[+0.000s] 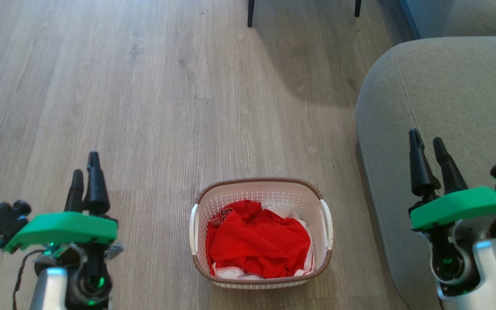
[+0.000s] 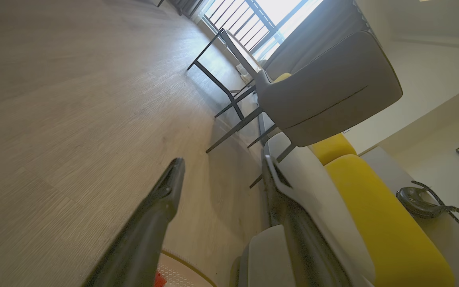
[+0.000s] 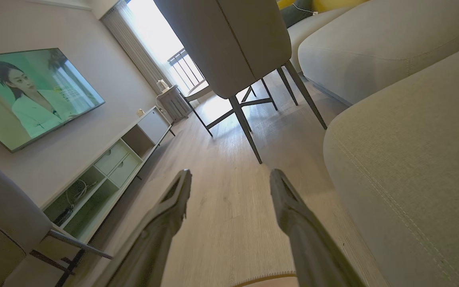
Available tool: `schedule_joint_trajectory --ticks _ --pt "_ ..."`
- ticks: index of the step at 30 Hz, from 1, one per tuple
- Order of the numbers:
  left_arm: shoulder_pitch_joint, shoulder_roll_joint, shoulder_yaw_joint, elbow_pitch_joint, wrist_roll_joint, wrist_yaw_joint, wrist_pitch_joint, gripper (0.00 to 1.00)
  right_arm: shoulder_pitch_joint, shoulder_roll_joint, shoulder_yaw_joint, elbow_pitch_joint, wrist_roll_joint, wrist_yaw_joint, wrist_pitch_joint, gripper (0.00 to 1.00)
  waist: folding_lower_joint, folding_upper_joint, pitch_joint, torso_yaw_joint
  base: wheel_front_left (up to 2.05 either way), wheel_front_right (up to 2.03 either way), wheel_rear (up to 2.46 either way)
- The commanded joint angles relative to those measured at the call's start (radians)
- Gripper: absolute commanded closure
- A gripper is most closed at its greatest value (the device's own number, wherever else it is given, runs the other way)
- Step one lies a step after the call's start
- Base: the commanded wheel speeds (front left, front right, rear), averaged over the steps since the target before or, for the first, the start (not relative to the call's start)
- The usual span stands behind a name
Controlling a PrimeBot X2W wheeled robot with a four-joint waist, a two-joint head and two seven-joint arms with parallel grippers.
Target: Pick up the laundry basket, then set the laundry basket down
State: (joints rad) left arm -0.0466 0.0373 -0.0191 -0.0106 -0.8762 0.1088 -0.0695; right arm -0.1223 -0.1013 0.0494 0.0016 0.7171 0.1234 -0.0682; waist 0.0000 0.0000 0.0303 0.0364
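Tip risk: lifting one side first could spill the red clothes point(image 1: 258, 245).
Bump risk: the right gripper point(image 1: 425, 138) hangs over the sofa point(image 1: 446, 94).
Laundry basket point(image 1: 269, 193): cream, tiny holes, brown rim, white handles.
Where: on the wood floor point(image 1: 144, 107), between both grippers, touching neither.
Left gripper point(image 1: 85, 165): fingers spread, empty.
Right gripper: fingers spread, empty.

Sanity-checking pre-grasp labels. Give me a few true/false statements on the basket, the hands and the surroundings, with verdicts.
1. The laundry basket stands upright on the wooden floor. True.
2. The left hand is shut on a basket handle. False: it is open, holds nothing and is apart from the basket.
3. The basket is empty. False: a red garment lies in it.
4. The right hand is open, with the grey sofa beside it. True.
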Motion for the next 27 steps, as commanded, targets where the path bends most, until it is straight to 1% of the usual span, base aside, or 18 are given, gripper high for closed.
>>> schedule_joint_trajectory --ticks 1,5,9,10,14,16,17,21,25,27 --pt "-0.056 0.01 0.013 -0.046 0.023 0.003 -0.011 0.0 -0.058 -0.02 0.014 -0.048 -0.026 0.004 -0.012 0.0 0.0 0.0 0.0 0.0 0.0 0.0 0.0" --pt "-0.064 0.01 -0.039 -0.066 0.12 0.039 -0.022 0.0 -0.064 -0.029 0.04 -0.063 -0.089 0.004 -0.024 0.0 0.0 0.0 0.002 0.003 0.0 0.0 0.0" --pt "-0.07 0.021 -0.094 -0.072 0.199 0.064 -0.034 0.0 -0.059 -0.033 0.054 -0.052 -0.16 0.004 -0.036 0.0 0.0 0.0 0.004 0.003 0.0 0.0 0.0" --pt "-0.07 0.021 -0.094 -0.072 0.199 0.064 -0.034 0.0 -0.059 -0.033 0.054 -0.052 -0.16 0.004 -0.036 0.0 0.0 0.0 0.004 0.003 0.0 0.0 0.0" --pt "-0.068 0.039 -0.155 -0.045 0.234 0.055 -0.046 0.0 -0.059 -0.024 0.058 -0.047 -0.235 0.004 -0.047 0.0 0.0 0.0 0.004 0.003 0.0 0.0 0.0" --pt "-0.075 0.049 -0.175 -0.037 0.27 0.059 -0.052 0.0 -0.059 -0.022 0.061 -0.049 -0.263 0.005 -0.053 0.0 0.0 0.0 0.005 0.002 0.0 0.0 0.0" --pt "-0.078 0.055 -0.188 -0.033 0.292 0.068 -0.054 0.0 -0.061 -0.024 0.065 -0.052 -0.279 0.005 -0.056 0.0 0.0 0.0 0.005 0.002 0.0 0.0 0.0" --pt "-0.093 0.082 -0.247 -0.015 0.371 0.125 -0.066 0.0 -0.056 -0.016 0.059 -0.053 -0.35 0.005 -0.068 0.0 0.0 0.0 0.006 0.0 0.0 0.0 0.0" --pt "-0.116 0.116 -0.323 -0.006 0.436 0.191 -0.078 0.0 -0.06 -0.029 0.094 -0.054 -0.437 0.005 -0.08 0.0 0.0 0.0 0.006 -0.001 0.0 0.0 0.0" --pt "-0.13 0.136 -0.362 0.002 0.462 0.216 -0.084 0.0 -0.062 -0.031 0.104 -0.055 -0.468 0.005 -0.085 0.0 0.0 0.0 0.006 -0.001 0.0 0.0 0.0"
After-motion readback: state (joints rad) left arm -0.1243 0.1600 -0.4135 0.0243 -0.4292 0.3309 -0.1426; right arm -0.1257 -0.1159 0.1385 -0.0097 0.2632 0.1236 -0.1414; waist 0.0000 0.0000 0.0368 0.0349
